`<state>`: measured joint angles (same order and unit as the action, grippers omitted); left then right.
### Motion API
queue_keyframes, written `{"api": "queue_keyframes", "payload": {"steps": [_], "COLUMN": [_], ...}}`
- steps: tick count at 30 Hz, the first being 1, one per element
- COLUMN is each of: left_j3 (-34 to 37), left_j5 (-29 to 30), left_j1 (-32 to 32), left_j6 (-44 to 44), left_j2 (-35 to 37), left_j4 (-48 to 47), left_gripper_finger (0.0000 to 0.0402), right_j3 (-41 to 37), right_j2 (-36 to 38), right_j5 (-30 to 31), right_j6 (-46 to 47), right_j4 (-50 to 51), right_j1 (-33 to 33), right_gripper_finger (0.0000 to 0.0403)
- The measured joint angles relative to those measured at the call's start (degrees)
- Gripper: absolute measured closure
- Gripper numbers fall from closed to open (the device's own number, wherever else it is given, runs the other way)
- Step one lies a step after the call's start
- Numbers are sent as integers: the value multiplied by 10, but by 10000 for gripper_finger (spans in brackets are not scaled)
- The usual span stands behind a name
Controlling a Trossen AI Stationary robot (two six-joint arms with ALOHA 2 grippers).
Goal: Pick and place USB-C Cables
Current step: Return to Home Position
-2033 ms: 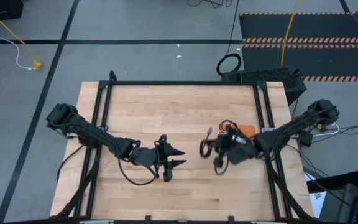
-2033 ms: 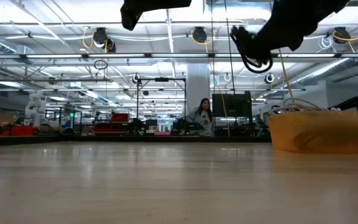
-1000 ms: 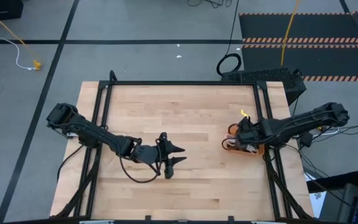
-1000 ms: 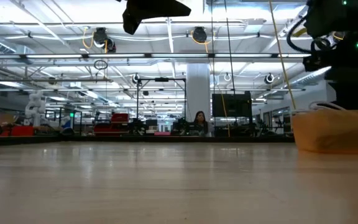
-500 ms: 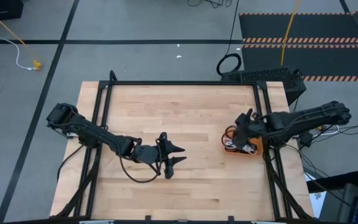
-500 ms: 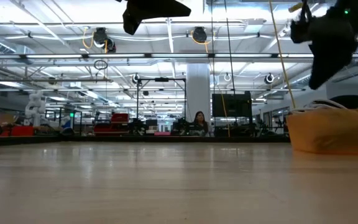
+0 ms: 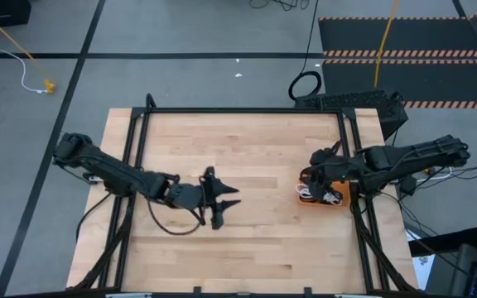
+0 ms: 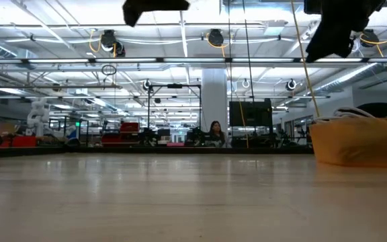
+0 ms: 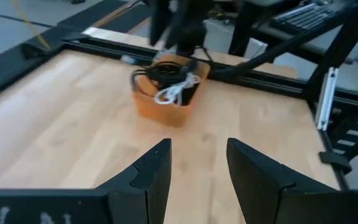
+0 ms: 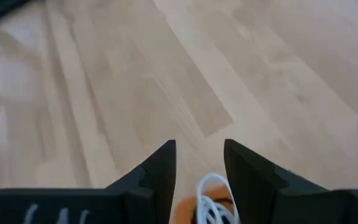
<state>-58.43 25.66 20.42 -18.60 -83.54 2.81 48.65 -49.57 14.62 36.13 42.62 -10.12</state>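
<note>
Right gripper point(image 10: 199, 152) hangs above the orange rectangular plastic tray point(image 9: 163, 112) of coiled black and white cables point(image 9: 174, 90) at table right, jaws apart, empty. Left gripper point(image 7: 235, 197) mid-table, jaws apart, empty.

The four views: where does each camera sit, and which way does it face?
High view: above the table, facing straight down; shows both arms, left gripper and right gripper.
Low view: at table-top height, facing level into the room; dark arm parts at its top.
Left wrist view: on the left arm, facing the orange tray of USB-C cables past its own open fingers.
Right wrist view: on the right arm, facing down at the table past its own open fingers.
Shared: high, low and left wrist views show the tray.
</note>
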Motion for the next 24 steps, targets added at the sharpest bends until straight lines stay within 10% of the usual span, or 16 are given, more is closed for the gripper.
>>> {"api": "queue_keyframes", "payload": {"steps": [24], "left_j3": [0], "left_j5": [188], "left_j1": [1], "left_j6": [-191], "left_j2": [328], "left_j4": [-527], "left_gripper_finger": [245], "right_j3": [-14], "right_j2": [132], "right_j5": [35], "right_j6": [-60], "right_j4": [-21], "right_j1": [0], "right_gripper_finger": [277]}}
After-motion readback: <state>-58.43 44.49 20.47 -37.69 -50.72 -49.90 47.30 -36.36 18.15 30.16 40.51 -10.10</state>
